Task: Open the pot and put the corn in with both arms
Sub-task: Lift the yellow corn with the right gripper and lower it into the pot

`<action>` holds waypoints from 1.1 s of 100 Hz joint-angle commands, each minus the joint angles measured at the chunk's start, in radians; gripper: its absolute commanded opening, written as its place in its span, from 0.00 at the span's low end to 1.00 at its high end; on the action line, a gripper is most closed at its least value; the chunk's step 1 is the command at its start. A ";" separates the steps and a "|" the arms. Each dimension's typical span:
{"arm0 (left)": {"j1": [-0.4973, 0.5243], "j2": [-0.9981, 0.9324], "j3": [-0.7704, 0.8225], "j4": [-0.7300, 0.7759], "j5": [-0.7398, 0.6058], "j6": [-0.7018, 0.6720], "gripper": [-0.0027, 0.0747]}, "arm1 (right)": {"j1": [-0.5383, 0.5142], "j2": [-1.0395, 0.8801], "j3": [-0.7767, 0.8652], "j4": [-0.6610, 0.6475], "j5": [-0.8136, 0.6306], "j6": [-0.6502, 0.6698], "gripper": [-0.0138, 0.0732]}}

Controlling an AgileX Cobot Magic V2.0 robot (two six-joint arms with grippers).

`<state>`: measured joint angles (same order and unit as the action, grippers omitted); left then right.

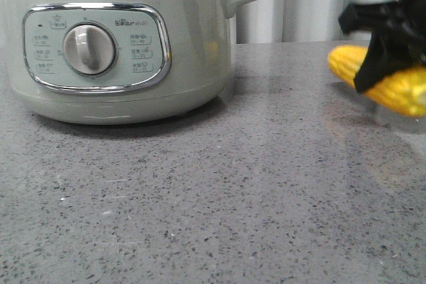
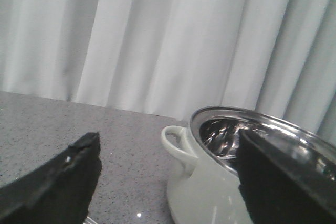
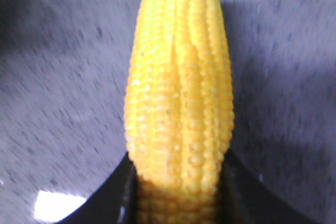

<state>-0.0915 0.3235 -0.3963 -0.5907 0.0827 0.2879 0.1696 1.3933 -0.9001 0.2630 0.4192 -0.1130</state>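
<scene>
On a speckled grey countertop [image 1: 219, 197], the right gripper [image 1: 386, 44] is pinching the corn [image 1: 389, 84] about its middle, the black fingers closing on both sides of the cob, as the right wrist view confirms. The cob is hanging tilted at three o'clock from the pot [image 1: 120, 51], well apart from it and seemingly just clear of the surface, though the front view is too low to be sure. The pot is sitting at ten o'clock on the counter, its knob [image 1: 90, 49] facing the room. In the left wrist view its steel rim [image 2: 247, 116] is showing a bare, shiny interior, so the lid appears to be off already. The left gripper [image 2: 168, 177] is hovering beside the pot with fingers spread wide and nothing between them. The step in hand looks to be carrying the corn. The next move is calling for a lift above the rim, a swing towards nine o'clock, and a release over the opening.
</scene>
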 commanded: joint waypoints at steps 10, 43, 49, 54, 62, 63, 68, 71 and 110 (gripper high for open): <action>-0.007 -0.063 -0.038 -0.025 0.077 -0.002 0.60 | 0.018 -0.062 -0.219 0.086 -0.105 -0.004 0.08; -0.007 -0.072 -0.038 -0.051 0.212 -0.002 0.01 | 0.315 0.093 -0.568 0.118 -0.174 -0.004 0.08; -0.007 -0.072 -0.038 -0.077 0.212 -0.002 0.01 | 0.368 0.150 -0.613 0.118 -0.184 -0.004 0.08; -0.007 -0.072 -0.038 -0.101 0.214 -0.002 0.01 | 0.399 0.196 -0.644 0.118 -0.185 -0.004 0.08; -0.007 -0.072 -0.038 -0.139 0.224 -0.002 0.01 | 0.428 0.267 -0.688 0.118 -0.181 -0.004 0.12; -0.007 -0.072 -0.038 -0.141 0.226 -0.002 0.01 | 0.431 0.278 -0.695 0.118 -0.176 -0.004 0.12; -0.007 -0.072 -0.038 -0.156 0.233 -0.002 0.01 | 0.436 0.315 -0.715 0.118 -0.162 -0.004 0.20; -0.007 -0.072 -0.038 -0.161 0.238 -0.002 0.01 | 0.438 0.333 -0.725 0.118 -0.150 -0.004 0.27; -0.007 -0.089 -0.038 -0.197 0.284 0.030 0.01 | 0.424 0.291 -0.749 0.058 0.013 -0.004 0.76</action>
<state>-0.0915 0.2384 -0.3978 -0.7621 0.4183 0.2943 0.6059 1.8034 -1.6089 0.3570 0.4564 -0.1130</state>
